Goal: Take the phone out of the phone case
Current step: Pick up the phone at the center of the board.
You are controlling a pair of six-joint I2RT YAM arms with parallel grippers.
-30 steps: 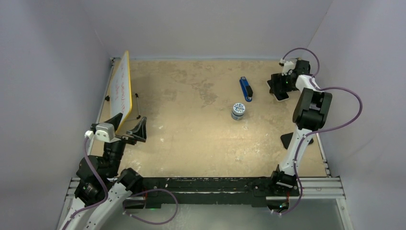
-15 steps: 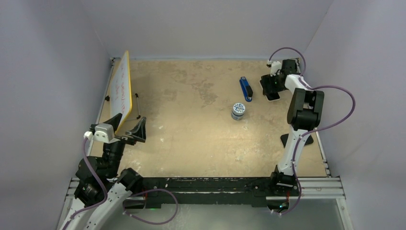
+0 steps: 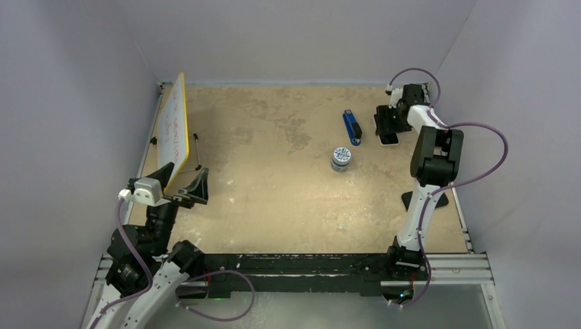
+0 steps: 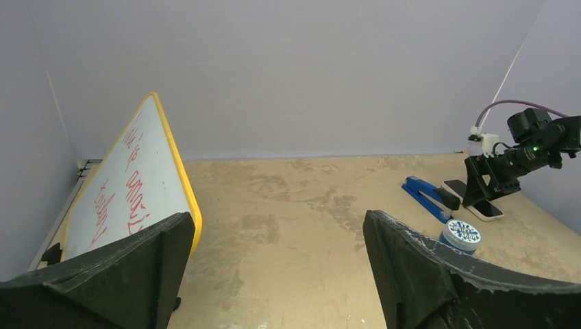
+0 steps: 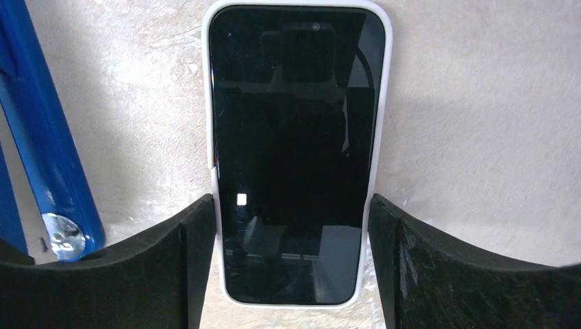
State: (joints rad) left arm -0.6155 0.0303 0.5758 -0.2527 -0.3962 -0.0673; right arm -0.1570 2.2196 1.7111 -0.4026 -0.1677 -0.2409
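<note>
Here, a sandy, blotched tabletop is forming the floor of a small booth, with plain pale lilac walls rising on three sides and a dark mounting bar running along the near edge. A yellow-rimmed whiteboard is leaning tilted at the far left. Red handwriting is running across it, but it is too slanted to read. A small round tin is sitting right of the middle, its lid carrying a blue-and-white pattern whose lettering is too small to make out. Just beyond it a blue stapler is lying. Just right of that, toward the far right corner, the phone is lying face up with a dark screen, seated in its white phone case, whose rim is showing around the glass. The right gripper is reaching down over the phone's near end, its black fingers standing against the case's two long edges, though whether they are actually squeezing I cannot tell. The left gripper is hovering released, jaws spread wide, beside the whiteboard and well apart from the phone. From above, the right wrist is hiding much of the phone, and a dark flat oblong thing under the right arm is only partly showing.
</note>
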